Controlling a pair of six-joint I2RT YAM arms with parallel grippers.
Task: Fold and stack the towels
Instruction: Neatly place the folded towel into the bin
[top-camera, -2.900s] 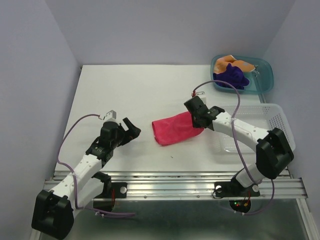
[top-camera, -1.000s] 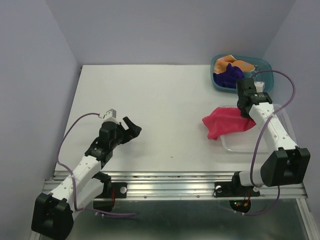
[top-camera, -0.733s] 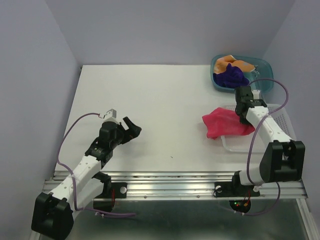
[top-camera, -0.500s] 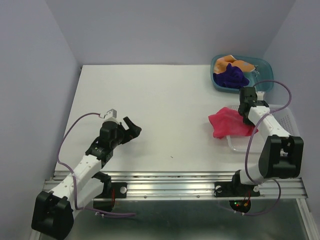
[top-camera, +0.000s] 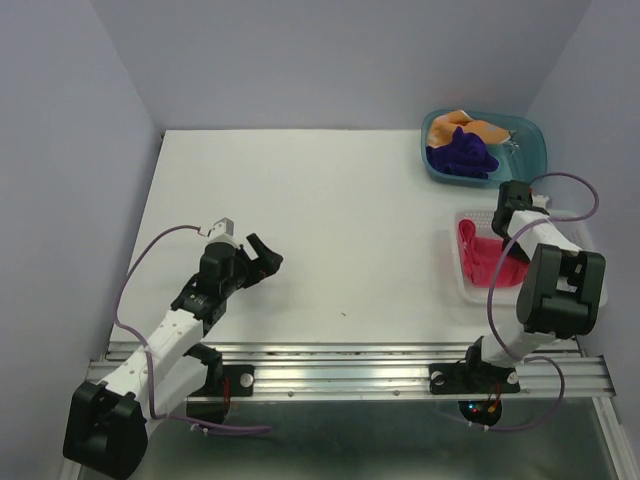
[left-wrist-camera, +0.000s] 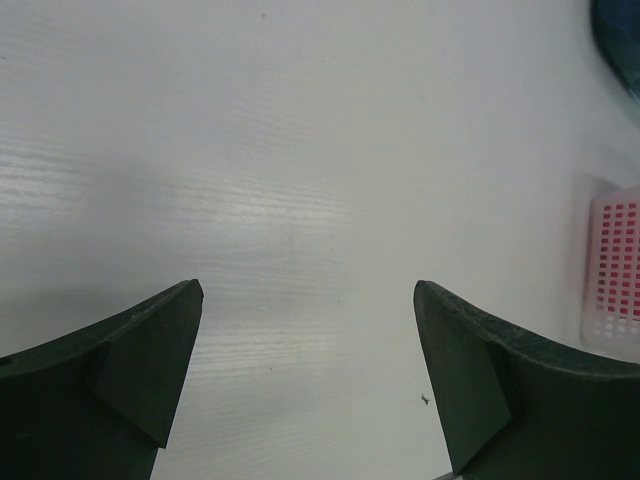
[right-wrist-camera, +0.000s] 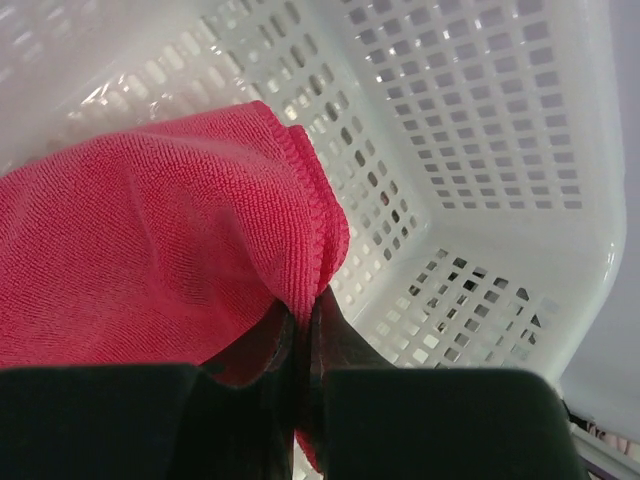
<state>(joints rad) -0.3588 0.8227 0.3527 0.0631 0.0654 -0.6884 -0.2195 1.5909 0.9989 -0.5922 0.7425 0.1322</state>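
Inside the white basket (right-wrist-camera: 480, 150), the right claw (right-wrist-camera: 303, 325) is pinching the pink-red towel (right-wrist-camera: 150, 260), just carried off the counter (top-camera: 320, 200), starting the stack; left claw (top-camera: 266, 252) spread

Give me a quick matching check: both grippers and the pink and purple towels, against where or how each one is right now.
Things:
1. pink towel
2. purple towel
3. left gripper
4. right gripper

States:
A. in the teal tub
B. open above the table
C. inside the white basket
D. shut on a cloth edge

Pairs: 1-C, 2-A, 3-B, 4-D
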